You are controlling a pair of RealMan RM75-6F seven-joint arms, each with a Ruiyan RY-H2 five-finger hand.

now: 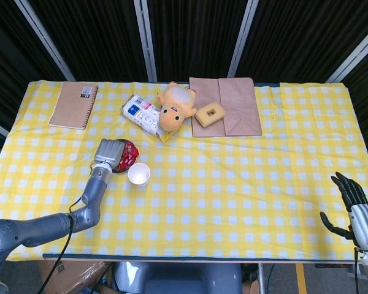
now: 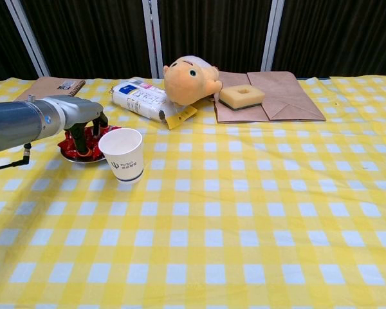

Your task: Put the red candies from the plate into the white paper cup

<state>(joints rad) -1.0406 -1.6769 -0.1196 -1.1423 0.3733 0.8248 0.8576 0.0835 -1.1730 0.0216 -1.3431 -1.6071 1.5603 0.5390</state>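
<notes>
A yellow-and-white checked cloth [image 1: 233, 184] covers the bench. At the far left lies a brown spiral notebook [image 1: 73, 105]. Right of it sits a white packet [image 1: 141, 114] (its print too small to read), touching a yellow plush toy [image 1: 175, 105]. Further right, a brown paper bag [image 1: 227, 105] carries a yellow sponge block [image 1: 209, 113].
</notes>
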